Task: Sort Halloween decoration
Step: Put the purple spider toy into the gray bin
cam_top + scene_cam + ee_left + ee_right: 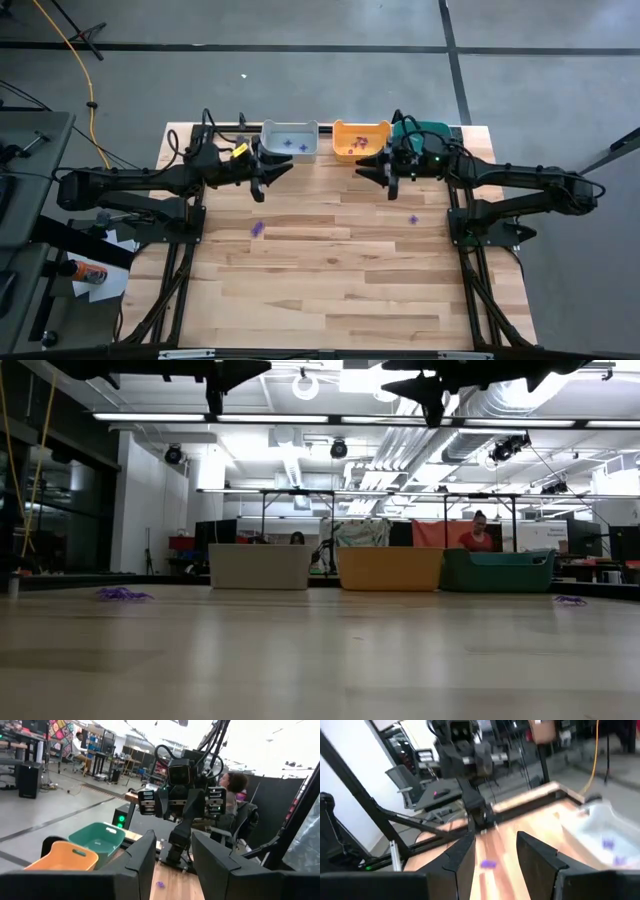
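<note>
Both grippers hover level above the far part of the wooden table, facing each other, open and holding nothing. My left gripper [268, 172] [173, 842] is in front of the grey bin [290, 140]. My right gripper [378, 168] [496, 842] is in front of the orange bin [360, 138]. One purple trinket [258, 229] [488, 864] lies on the table below the left gripper, toward the near side. Another [413, 219] [160, 883] lies below the right arm. The grey bin holds purple trinkets [608, 843], and the orange bin holds reddish ones [352, 150].
A teal bin [497, 570] stands to the right of the orange one at the far edge, partly under my right arm. The low view shows the two loose trinkets [124, 594] [570, 600] far apart on the table. People sit in the room beyond the table.
</note>
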`<action>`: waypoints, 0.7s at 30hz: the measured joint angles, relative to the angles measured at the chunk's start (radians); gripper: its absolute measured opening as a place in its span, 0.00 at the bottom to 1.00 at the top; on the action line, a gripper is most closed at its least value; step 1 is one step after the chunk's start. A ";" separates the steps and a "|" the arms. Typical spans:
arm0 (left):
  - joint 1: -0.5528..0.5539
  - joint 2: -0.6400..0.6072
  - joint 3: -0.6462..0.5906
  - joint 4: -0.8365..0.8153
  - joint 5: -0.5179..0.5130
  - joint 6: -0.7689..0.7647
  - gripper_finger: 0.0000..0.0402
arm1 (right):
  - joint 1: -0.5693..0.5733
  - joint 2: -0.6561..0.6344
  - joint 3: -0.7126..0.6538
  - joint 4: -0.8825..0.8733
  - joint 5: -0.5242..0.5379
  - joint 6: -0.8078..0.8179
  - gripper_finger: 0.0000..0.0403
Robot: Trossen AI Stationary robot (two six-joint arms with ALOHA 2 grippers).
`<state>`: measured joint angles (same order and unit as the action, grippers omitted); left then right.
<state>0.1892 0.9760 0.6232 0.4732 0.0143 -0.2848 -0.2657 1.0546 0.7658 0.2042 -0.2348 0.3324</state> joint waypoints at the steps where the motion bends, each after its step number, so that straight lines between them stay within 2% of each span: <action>1: 0.000 0.000 0.000 -0.008 0.000 0.000 0.29 | 0.000 0.000 0.000 -0.023 0.000 0.015 0.34; 5: 0.000 0.000 0.000 -0.050 0.000 0.000 0.29 | 0.003 0.000 0.001 -0.185 -0.017 0.125 0.34; 8: 0.000 0.000 0.000 -0.070 0.000 0.000 0.29 | 0.016 0.000 0.001 -0.410 -0.060 0.204 0.34; 15: 0.000 0.000 0.000 -0.115 0.000 0.000 0.29 | 0.096 0.000 -0.052 -0.940 -0.057 0.357 0.34; 18: 0.000 0.000 0.000 -0.123 0.000 0.000 0.29 | 0.125 0.000 -0.130 -1.038 -0.050 0.483 0.34; 21: 0.000 0.000 0.000 -0.122 0.000 0.000 0.29 | 0.138 0.000 -0.223 -1.035 0.008 0.611 0.34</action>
<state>0.1893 0.9764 0.6231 0.3510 0.0143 -0.2848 -0.1273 1.0546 0.5426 -0.8309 -0.2266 0.9432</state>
